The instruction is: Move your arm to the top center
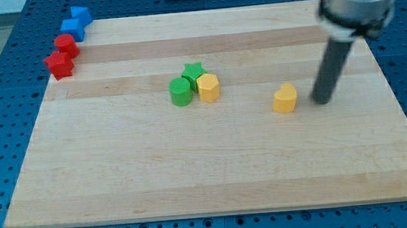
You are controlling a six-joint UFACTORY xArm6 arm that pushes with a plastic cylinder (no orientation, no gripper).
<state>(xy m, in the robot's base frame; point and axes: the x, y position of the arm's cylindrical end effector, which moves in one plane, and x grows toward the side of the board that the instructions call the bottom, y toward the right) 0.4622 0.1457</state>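
My tip sat on the wooden board at the view's right, just beside a yellow block on its left. Toward the view's top centre the board lay bare. Obstacles mid-board: a green star, green cylinder and yellow hexagonal block, bunched and touching. Two red blocks and two blue blocks crowded the top-left corner, partly off the board's edge.

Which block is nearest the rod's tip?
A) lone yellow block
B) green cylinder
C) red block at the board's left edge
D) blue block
A: my tip stands just to the view's right of the lone yellow block, a small gap between them; all other blocks lie farther left.
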